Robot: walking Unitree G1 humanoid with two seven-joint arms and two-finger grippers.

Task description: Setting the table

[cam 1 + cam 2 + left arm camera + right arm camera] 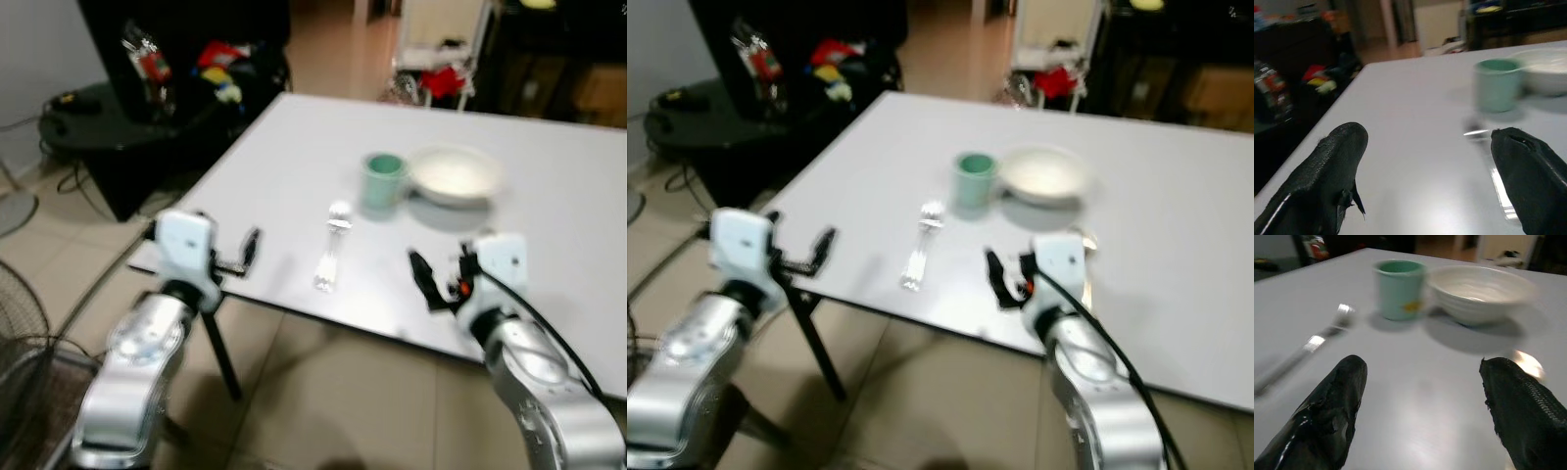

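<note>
fork (331, 253) flat, near edge | green cup (383, 182) upright, touching white bowl (456, 175)

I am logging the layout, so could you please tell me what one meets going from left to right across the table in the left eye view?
Left hand → fork → cup → right hand → bowl.

No text, brand, number or sign can be read anywhere in these views. The green cup (1399, 288) beside the white bowl (1480, 293) bears a small yellow mark on its side, too blurred to make out as lettering. The colourful packages (220, 69) on the dark furniture beyond the table's (294, 166) far corner are likewise too blurred to read.
</note>
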